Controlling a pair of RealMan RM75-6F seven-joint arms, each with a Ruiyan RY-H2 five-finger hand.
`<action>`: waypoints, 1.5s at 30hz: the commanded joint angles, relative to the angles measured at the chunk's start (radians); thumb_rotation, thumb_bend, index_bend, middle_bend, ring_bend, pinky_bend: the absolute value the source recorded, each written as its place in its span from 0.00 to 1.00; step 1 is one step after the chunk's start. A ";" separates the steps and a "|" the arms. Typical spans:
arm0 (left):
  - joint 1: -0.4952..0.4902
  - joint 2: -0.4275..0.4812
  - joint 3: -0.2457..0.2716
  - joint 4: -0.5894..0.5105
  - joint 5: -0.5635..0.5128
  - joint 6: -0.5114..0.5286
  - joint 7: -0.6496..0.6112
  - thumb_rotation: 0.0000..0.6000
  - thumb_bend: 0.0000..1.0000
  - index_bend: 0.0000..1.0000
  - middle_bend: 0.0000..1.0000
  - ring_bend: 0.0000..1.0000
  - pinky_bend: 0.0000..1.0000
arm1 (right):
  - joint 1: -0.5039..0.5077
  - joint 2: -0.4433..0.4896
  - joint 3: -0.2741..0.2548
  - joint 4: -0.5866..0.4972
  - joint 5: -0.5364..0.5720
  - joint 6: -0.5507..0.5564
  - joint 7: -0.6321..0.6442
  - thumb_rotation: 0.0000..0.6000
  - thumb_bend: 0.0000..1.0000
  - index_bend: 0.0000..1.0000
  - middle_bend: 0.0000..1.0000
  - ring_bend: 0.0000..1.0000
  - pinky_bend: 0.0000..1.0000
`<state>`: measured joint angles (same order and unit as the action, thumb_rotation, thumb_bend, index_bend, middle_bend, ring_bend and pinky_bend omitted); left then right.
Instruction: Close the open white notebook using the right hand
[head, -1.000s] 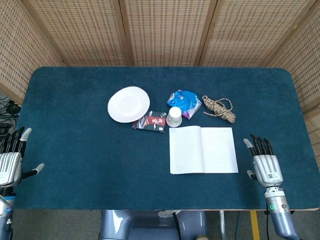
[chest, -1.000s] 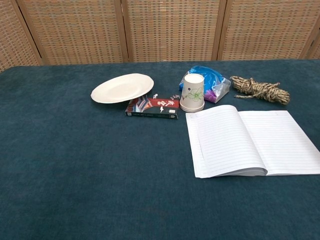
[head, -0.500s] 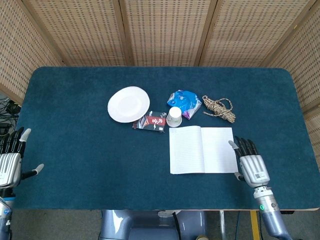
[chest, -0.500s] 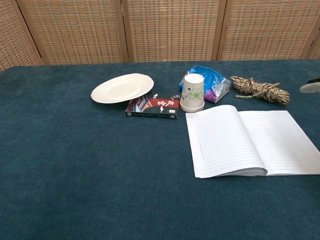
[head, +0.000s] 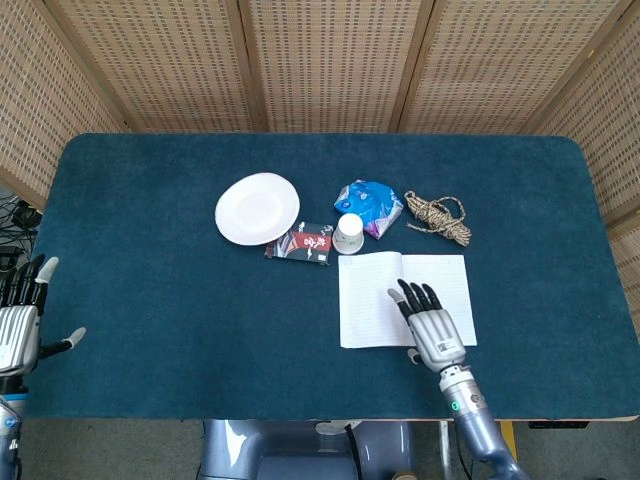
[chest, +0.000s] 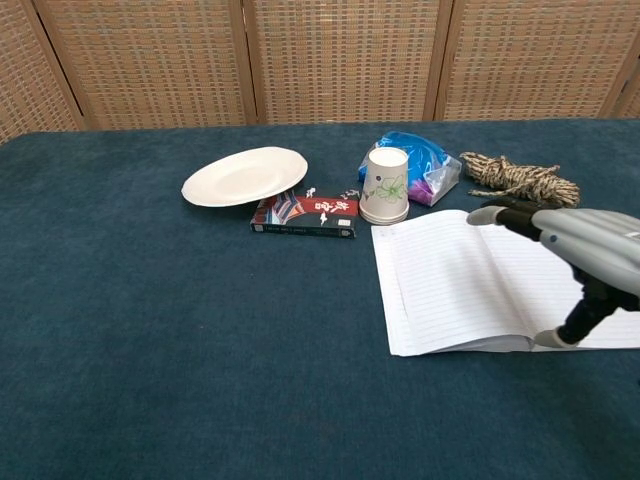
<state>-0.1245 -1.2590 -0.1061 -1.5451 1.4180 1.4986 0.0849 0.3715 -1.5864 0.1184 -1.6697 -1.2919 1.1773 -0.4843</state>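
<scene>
The white notebook (head: 372, 298) (chest: 450, 280) lies open and flat on the blue table, right of centre, lined pages up. My right hand (head: 430, 325) (chest: 575, 255) hovers over its right-hand page, palm down with fingers spread and holding nothing. In the chest view its thumb tip sits at the notebook's front edge. My left hand (head: 22, 315) hovers open above the table's left front edge, far from the notebook; the chest view does not show it.
Just behind the notebook stand an upturned paper cup (head: 349, 234) (chest: 385, 186), a dark red packet (head: 302, 243) (chest: 305, 214), a white plate (head: 257, 208) (chest: 245, 175), a blue bag (head: 369, 203) (chest: 420, 160) and a coil of rope (head: 438, 217) (chest: 520, 178). Woven screens wall the back.
My right hand has moved left from the table's right front area to above the notebook's right page. The left hand and the notebook have stayed put.
</scene>
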 joint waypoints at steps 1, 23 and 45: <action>0.000 0.000 -0.001 0.002 -0.001 0.000 -0.005 1.00 0.08 0.00 0.00 0.00 0.00 | 0.026 -0.061 0.010 -0.009 0.042 -0.008 -0.058 1.00 0.17 0.00 0.00 0.00 0.00; -0.008 -0.008 -0.006 0.023 -0.019 -0.027 -0.029 1.00 0.08 0.00 0.00 0.00 0.00 | 0.078 -0.193 0.023 0.175 0.120 -0.040 -0.059 1.00 0.18 0.00 0.00 0.00 0.00; -0.011 -0.015 -0.004 0.022 -0.005 -0.019 -0.029 1.00 0.08 0.00 0.00 0.00 0.00 | 0.097 -0.238 0.026 0.294 0.075 -0.015 0.025 1.00 0.32 0.03 0.00 0.00 0.00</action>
<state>-0.1352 -1.2737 -0.1097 -1.5233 1.4128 1.4800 0.0558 0.4686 -1.8210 0.1460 -1.3834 -1.2069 1.1548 -0.4671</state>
